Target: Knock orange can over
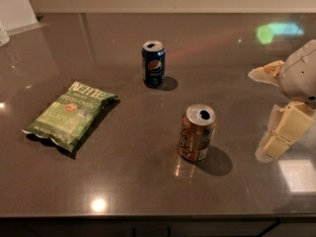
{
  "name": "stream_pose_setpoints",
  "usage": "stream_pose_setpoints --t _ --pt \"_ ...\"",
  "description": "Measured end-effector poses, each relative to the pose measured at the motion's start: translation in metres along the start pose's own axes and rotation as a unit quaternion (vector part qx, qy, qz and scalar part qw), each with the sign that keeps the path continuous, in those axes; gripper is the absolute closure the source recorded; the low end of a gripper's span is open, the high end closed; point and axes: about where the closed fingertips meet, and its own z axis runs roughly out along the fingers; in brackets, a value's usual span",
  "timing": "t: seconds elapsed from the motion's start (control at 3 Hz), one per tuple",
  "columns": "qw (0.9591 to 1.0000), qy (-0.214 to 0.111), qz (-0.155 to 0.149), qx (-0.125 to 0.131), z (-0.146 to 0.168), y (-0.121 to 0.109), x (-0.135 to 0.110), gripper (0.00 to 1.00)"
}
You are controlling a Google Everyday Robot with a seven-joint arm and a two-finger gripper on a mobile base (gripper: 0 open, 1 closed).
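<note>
The orange can stands upright on the dark countertop, near the middle front, its silver top open. My gripper comes in from the right edge, a short way to the right of the can and apart from it. Its two cream fingers are spread, one above and one below, with nothing between them.
A dark blue Pepsi can stands upright behind and left of the orange can. A green chip bag lies flat at the left. The counter's front edge runs along the bottom; a wall borders the back.
</note>
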Motion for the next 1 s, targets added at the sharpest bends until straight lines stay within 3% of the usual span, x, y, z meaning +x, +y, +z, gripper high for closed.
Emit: stream_pose_setpoints --t 0.33,1.0 --pt "0.9982 -0.058 0.0 -0.015 0.023 0.006 -0.01 0.0" --pt "0.9878 -0.154 -0.005 -0.02 0.051 0.005 -0.037 0.0"
